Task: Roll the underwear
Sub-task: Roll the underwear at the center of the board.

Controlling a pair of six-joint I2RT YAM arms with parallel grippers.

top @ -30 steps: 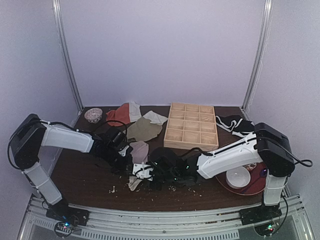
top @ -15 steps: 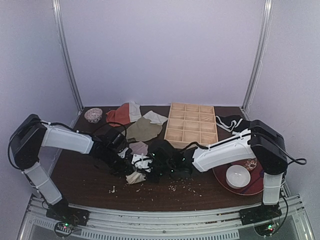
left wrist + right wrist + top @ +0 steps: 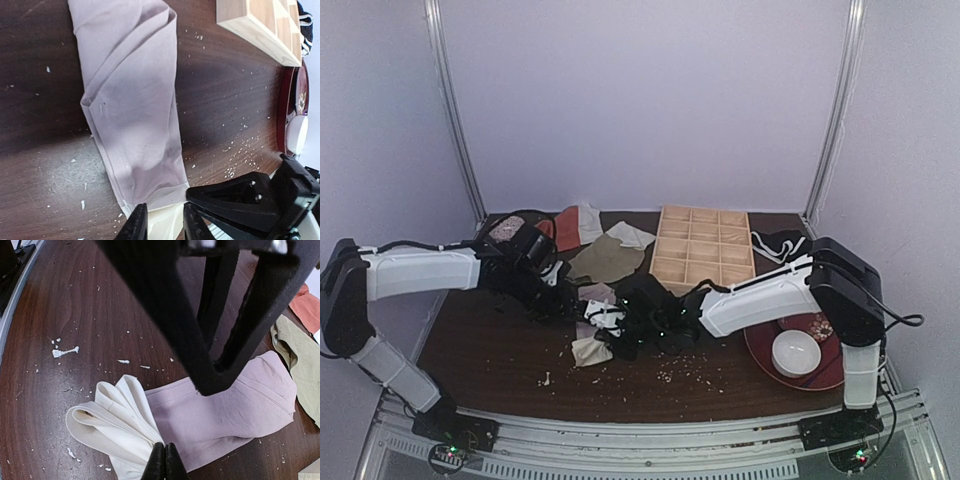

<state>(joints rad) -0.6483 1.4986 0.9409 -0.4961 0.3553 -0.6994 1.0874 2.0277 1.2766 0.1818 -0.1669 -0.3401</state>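
Left gripper [image 3: 164,212] pulling back toward far-left since earlier, jaws standing apart near underwear [image 3: 135,100]; right gripper [image 3: 164,460] clamping shut on white waistband [image 3: 112,427].

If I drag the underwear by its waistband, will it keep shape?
Likely floppy: the underwear lies creased and flat. Its waistband fans into loose folds, so a roll may spring open. Thin cloth, probably light; should drag easily.

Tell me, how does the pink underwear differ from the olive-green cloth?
The underwear is mauve-pink with a white waistband; the olive-green cloth is one plain colour. The underwear is folded into a long strip; the olive-green cloth lies spread loosely. Both lie on the table.
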